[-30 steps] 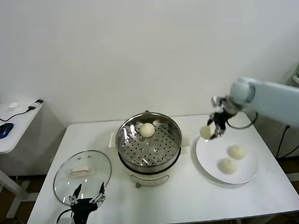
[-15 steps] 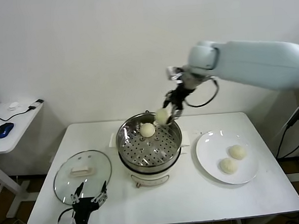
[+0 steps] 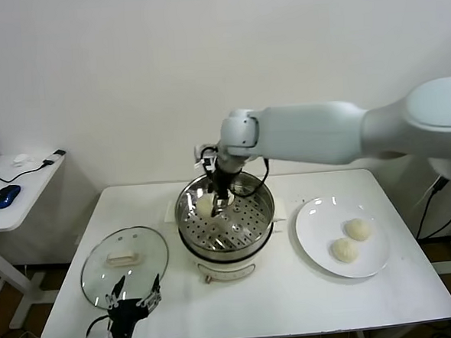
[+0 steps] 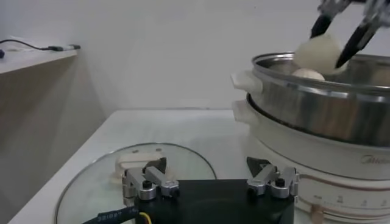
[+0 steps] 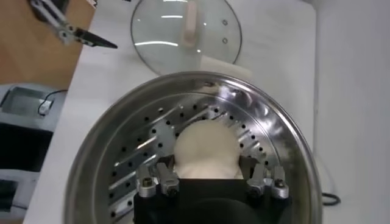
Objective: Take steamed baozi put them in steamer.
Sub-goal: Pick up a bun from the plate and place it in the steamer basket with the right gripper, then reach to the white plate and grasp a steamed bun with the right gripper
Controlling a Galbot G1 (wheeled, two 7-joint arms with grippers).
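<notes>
Right gripper (image 3: 214, 202) holds baozi (image 5: 206, 150) over steamer (image 3: 245, 233).

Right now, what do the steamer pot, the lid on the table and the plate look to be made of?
Steamer: shiny stainless steel by its mirror reflections, perforated tray inside, on a glossy white, likely plastic, base. Lid: clear glass, table showing through, white handle. Plate: glossy white, ceramic or melamine; unclear.

Right arm (image 3: 307, 133) spans the steamer (image 3: 225, 219), blocking its top; table (image 3: 294, 295) front lies open
</notes>
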